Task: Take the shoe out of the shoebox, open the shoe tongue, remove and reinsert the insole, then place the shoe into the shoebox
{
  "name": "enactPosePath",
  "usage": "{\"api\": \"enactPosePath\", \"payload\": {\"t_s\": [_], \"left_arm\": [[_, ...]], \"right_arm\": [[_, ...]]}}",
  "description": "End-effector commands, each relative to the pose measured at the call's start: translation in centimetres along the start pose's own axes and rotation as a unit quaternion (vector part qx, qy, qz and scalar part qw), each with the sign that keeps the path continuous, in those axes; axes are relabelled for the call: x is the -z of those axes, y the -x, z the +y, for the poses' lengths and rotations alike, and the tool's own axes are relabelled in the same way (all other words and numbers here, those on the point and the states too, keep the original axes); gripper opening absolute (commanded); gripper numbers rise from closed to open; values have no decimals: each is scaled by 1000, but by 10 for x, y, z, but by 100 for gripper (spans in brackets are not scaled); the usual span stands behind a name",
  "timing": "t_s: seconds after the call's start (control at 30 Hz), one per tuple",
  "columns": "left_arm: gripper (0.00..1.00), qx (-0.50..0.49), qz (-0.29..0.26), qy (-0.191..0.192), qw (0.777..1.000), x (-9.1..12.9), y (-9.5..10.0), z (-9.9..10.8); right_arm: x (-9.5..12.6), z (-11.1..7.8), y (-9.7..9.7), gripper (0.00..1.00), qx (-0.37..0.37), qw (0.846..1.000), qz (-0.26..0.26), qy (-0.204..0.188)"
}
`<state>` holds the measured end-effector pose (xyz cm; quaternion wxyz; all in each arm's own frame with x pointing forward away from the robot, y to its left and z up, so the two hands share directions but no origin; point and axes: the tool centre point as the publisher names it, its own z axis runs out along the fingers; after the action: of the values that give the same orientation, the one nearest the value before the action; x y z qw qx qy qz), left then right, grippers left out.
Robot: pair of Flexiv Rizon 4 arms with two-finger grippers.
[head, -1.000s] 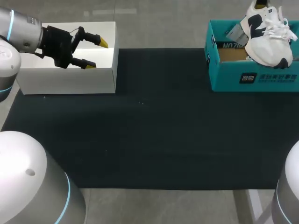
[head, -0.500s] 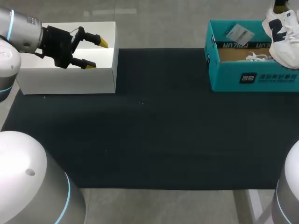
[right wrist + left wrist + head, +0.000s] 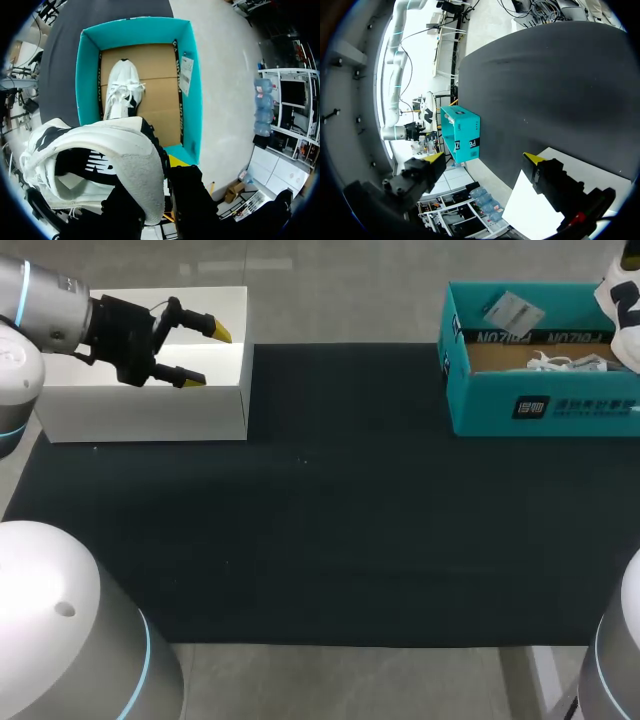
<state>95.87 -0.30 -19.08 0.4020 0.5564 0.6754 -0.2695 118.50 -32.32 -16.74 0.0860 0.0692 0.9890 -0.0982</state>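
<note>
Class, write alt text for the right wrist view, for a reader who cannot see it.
The right end effector grips a white shoe at its heel end, above an open teal shoebox. A second white shoe lies inside the box on its cardboard floor.

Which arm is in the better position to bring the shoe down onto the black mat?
The right arm. Its jaws grip the shoe, lifted above the shoebox. The left arm is far away over the white box, with its jaws open and empty.
</note>
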Motion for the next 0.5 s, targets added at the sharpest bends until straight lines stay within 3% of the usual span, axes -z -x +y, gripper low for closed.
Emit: {"api": "enactPosePath", "payload": {"t_s": [0.03,0.17,0.33,0.43,0.5], "left_arm": [[100,0,1,0,1000,0,0,0],[100,0,1,0,1000,0,0,0],[100,0,1,0,1000,0,0,0],[100,0,1,0,1000,0,0,0],[100,0,1,0,1000,0,0,0]], "right_arm": [[-7,-3,28,0,-4,999,35,0],[-10,-4,30,0,-32,998,52,-15],[-19,-16,30,0,-156,985,67,-7],[-18,-25,29,0,-258,962,85,15],[-18,-31,29,0,-330,938,100,19]]}}
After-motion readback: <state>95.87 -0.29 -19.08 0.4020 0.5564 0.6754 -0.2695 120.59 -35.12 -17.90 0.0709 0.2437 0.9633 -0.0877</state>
